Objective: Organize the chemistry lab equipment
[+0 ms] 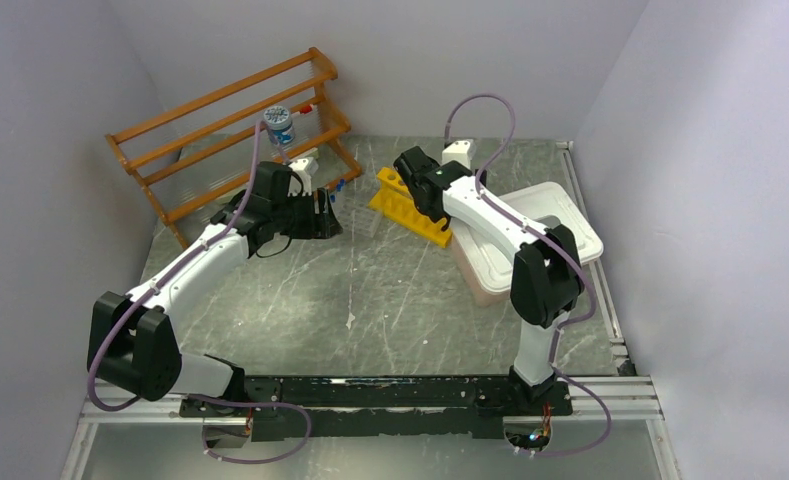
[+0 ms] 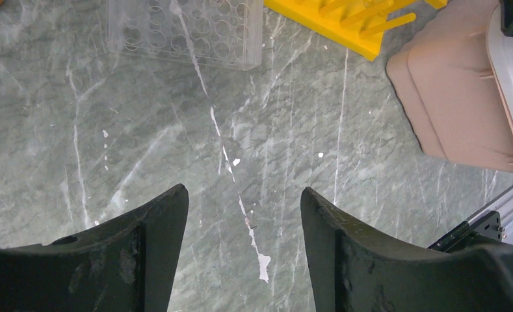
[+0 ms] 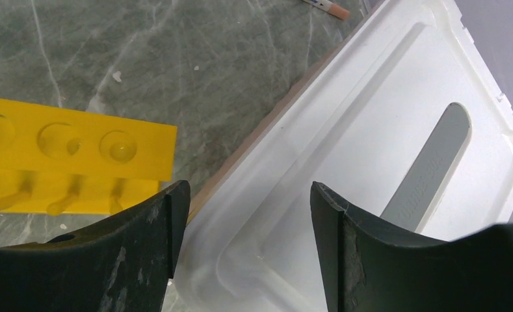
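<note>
Grey-green marbled counter [image 1: 370, 290], scuffed and flecked with white, boxed in by plain pale walls; aluminium rail [image 1: 610, 300] along the 3 o'clock edge.

From overhead:
- At 11 o'clock, wooden shelf rack [image 1: 220, 95] with a blue-lidded jar [image 1: 278, 122] perched on it.
- Just past centre toward 12 o'clock, yellow tube rack [image 1: 402, 208] lying on the stone.
- At 2 o'clock, tan bin [image 1: 475, 272] under a white lid [image 1: 565, 205], close beside the yellow rack's end.
- Stretched toward 11 o'clock, the left arm; bent across the bin toward 12, the right arm.

Only in the left wrist view: clear well tray [image 2: 185, 32] flat on the counter at 12 o'clock, hard to make out from above. Over bare stone, the left claw [image 2: 244, 195], spread wide and gripping nothing.

In the right wrist view: grey strip [image 3: 429, 162] set into the lid, and a small tan-tipped stick [image 3: 325, 6] on the counter at 12 o'clock. Above the lid's corner, the right claw [image 3: 247, 188], likewise parted wide and empty, with the yellow rack's end at 9 o'clock.
</note>
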Motion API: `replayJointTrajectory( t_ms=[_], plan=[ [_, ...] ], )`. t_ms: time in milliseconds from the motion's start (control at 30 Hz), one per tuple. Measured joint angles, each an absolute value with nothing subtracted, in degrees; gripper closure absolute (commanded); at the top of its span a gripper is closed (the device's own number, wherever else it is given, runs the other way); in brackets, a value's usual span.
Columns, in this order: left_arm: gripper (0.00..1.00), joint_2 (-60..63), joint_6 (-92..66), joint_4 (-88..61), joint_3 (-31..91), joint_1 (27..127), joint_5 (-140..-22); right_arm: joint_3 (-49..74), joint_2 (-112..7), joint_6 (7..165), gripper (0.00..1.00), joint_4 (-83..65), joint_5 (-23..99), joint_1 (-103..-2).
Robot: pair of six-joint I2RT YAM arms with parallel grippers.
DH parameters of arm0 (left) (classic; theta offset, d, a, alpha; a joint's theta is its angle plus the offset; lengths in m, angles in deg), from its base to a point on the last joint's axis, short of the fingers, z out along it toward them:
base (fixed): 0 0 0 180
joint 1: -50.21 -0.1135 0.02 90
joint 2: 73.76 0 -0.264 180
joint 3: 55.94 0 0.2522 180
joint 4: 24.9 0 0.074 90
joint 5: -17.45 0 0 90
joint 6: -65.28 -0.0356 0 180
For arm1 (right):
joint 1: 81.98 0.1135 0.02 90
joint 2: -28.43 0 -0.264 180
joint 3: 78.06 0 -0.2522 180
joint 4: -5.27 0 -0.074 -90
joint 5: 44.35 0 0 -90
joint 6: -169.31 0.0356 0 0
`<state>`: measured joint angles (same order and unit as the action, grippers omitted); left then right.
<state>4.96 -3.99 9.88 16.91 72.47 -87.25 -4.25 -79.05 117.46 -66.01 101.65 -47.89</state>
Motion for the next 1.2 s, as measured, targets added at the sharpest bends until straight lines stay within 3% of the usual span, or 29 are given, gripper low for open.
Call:
replayJointTrajectory(
  t_ms=[500, 1200],
  plan=[
    [0.32, 4.96, -3.99, 10.14, 16.91, 72.36, -87.07, 1.44, -69.28, 116.33, 0.33, -62.01, 93.65, -52.09],
    [0.32, 5.62, -3.95, 10.07, 16.91, 72.36, -88.32, 23.03, -51.51, 114.49, 0.25, -44.26, 78.94, -79.87]
  ],
)
